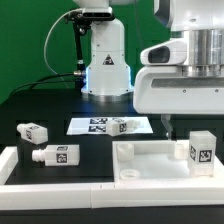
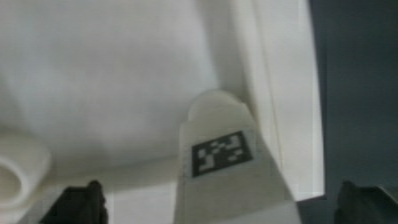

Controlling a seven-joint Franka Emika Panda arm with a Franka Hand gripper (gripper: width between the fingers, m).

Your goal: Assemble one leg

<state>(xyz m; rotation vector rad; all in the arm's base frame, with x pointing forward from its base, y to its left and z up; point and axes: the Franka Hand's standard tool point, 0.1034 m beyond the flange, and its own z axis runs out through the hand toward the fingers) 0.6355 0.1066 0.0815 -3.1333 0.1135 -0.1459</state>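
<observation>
**Gripper poised above a leg at the tray-shaped part**

Exterior view. The gripper [image 1: 168, 127] hangs below the large white wrist housing, over the white tray-shaped part [image 1: 150, 160] with raised rims. An upright leg [image 1: 200, 150], a white oblong block with a black-and-white tag, stands in that part just towards the exterior view's right of the fingers. Its long axis is vertical. Three more legs are in view: two [image 1: 33, 132] [image 1: 57, 154] lie on their sides towards the exterior view's left, and one [image 1: 122, 126] lies on the marker board [image 1: 90, 126]. The table [image 1: 30, 100] is matte black.

Wrist view. The fingers [image 2: 75, 203] are spread wide, with only their dark tips showing at the frame edge. Between them, but not touched, lies the leg [image 2: 222, 160], its tag facing the camera and its long axis running away from the fingers. The jaws hold nothing. The surrounding plastic is smooth and white. A rounded white form [image 2: 18, 168] beside it is too cropped to identify.

Judgement: the next move calls for centring on the leg before closing.
</observation>
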